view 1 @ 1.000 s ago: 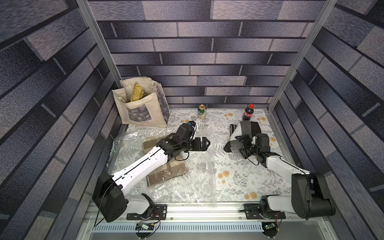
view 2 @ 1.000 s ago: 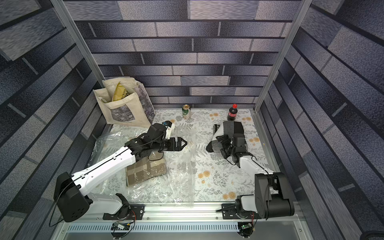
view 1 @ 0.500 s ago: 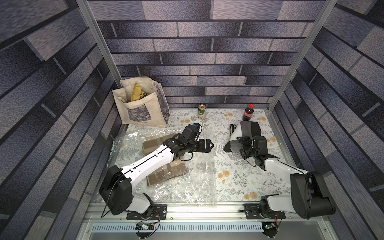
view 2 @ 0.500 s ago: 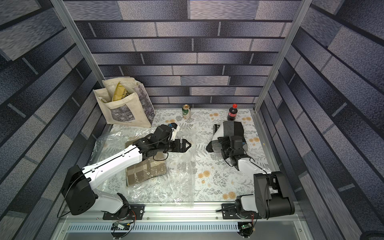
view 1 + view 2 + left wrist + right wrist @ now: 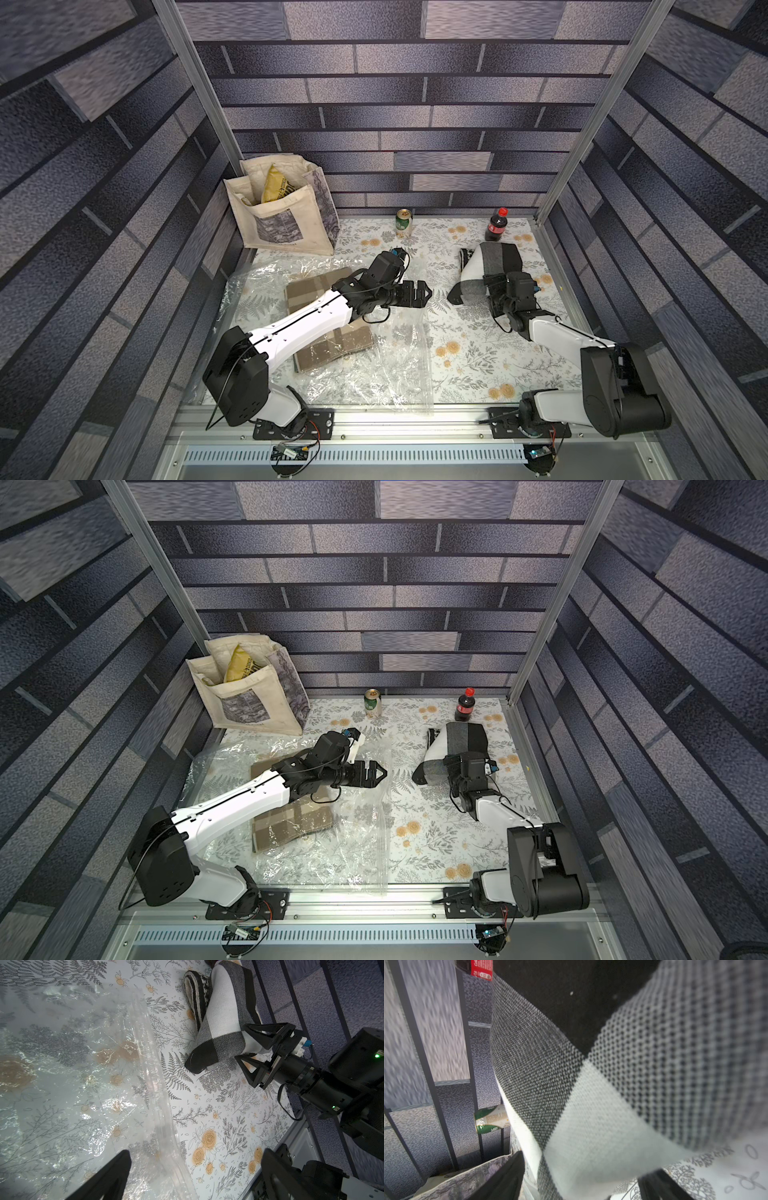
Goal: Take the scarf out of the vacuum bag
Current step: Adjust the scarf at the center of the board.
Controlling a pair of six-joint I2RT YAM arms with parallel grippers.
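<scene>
Grey brick-pattern walls [image 5: 415, 124] enclosed the floral-print tabletop [image 5: 478, 365], with a canvas tote bag [image 5: 286, 224] in its far left corner and a can [image 5: 403, 222] and a cola bottle [image 5: 495, 226] along its far edge. The vacuum bag [image 5: 399, 374] lay over the left half, a tan plaid cloth [image 5: 316, 286] under its plastic, the left gripper [image 5: 428, 292] wide open above its right edge. Near the far right corner, outside the bag, the checked scarf [image 5: 494, 259] lay with one end between the right gripper's [image 5: 242, 1043] parted jaws.

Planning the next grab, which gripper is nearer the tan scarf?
Left. The left gripper hangs over the bag's edge, just beyond the tan scarf; the right gripper is off the bag, straddling the checked scarf.
</scene>
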